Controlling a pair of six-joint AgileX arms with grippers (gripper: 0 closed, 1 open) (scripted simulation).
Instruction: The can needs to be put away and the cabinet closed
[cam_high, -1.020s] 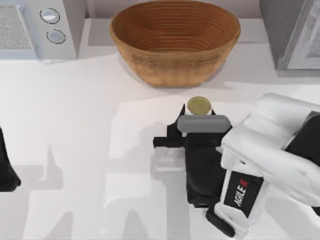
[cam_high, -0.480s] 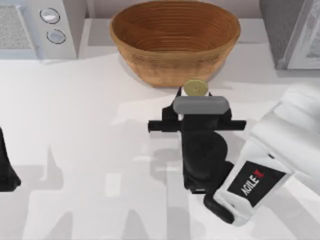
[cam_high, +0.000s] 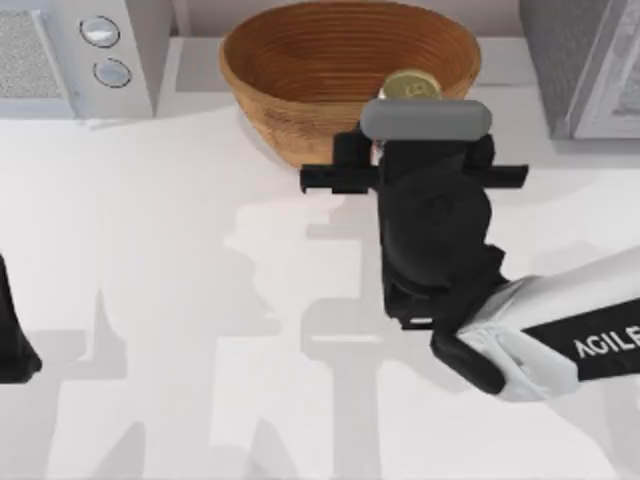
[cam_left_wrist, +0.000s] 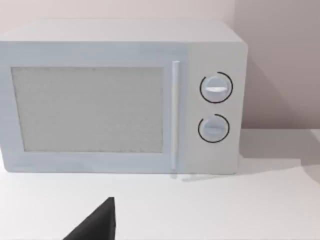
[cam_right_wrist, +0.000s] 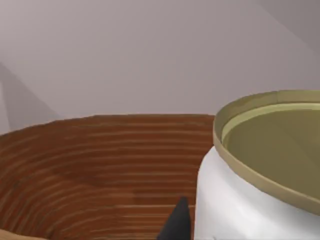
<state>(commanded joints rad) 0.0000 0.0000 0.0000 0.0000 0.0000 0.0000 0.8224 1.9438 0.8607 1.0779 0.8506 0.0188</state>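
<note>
- Parked well left of the wicker basket (cam_high: 300, 60), at the table's (cam_high: 150, 300) left edge: left arm, finger state impossible to tell.
- Reaching over the basket's near rim: right gripper (cam_high: 412, 110), pinching the can (cam_high: 411, 86).
- Held upright above the basket's right inner side: can, gold lid up.
- Left of the basket, against the wall: microwave (cam_left_wrist: 120, 95).

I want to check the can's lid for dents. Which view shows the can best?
The right wrist view: the can looms close, with its gold lid and white side plain. The top view shows just its lid above the wicker basket, beyond the right gripper.
</note>
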